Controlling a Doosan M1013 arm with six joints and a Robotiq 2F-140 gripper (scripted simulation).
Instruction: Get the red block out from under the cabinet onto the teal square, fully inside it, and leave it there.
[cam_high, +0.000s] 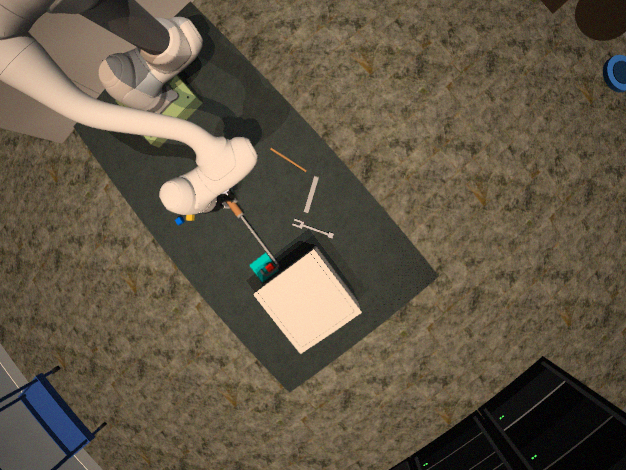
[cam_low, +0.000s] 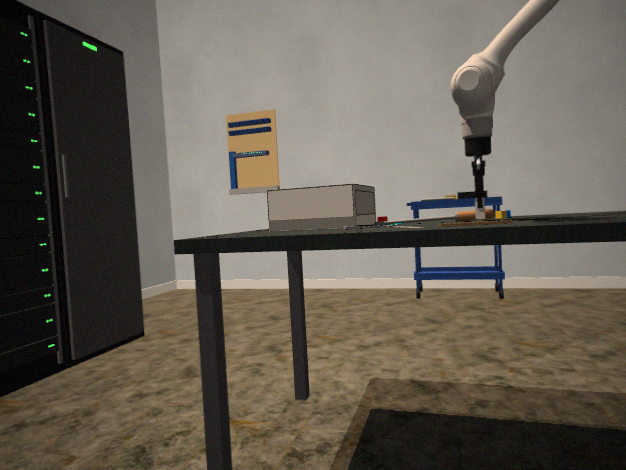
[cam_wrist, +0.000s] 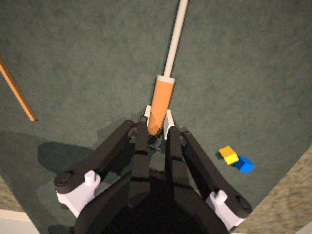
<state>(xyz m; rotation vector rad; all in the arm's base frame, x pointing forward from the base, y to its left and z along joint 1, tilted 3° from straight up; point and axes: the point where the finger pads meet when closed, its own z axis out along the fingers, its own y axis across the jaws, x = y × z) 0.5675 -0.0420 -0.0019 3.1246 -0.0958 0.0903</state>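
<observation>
- Cabinet (cam_high: 307, 299) as the landmark: a pale box standing on the dark bench (cam_high: 151, 166), its top a plain cream square in the top view.
- Teal square (cam_high: 258, 265) lies on the bench right against the cabinet's corner nearest the arm.
- Red block (cam_high: 269, 266) sits on the teal square, at its edge closest to the cabinet; from above it looks just clear of the cabinet's top outline, and whether it lies wholly inside the square cannot be told.
- Rake tool (cam_high: 251, 231) runs from the red block away from the cabinet toward the arm: a thin grey shaft ending in an orange handle (cam_wrist: 162, 104).
- Pincer (cam_wrist: 157, 126) is closed narrowly on the near end of the orange handle, its fingertips pressing either side of it, low over the bench and well apart from the cabinet.
- Fork-ended wrench (cam_high: 312, 229) lies near the cabinet, on its side facing the arm's end of the bench.
- Grey flat bar (cam_high: 310, 194) and thin orange rod (cam_high: 287, 159) lie further from the cabinet than the wrench.
- Small yellow cube (cam_wrist: 229, 154) and blue cube (cam_wrist: 244, 164) touch each other beside the pincer, well apart from the cabinet.
</observation>
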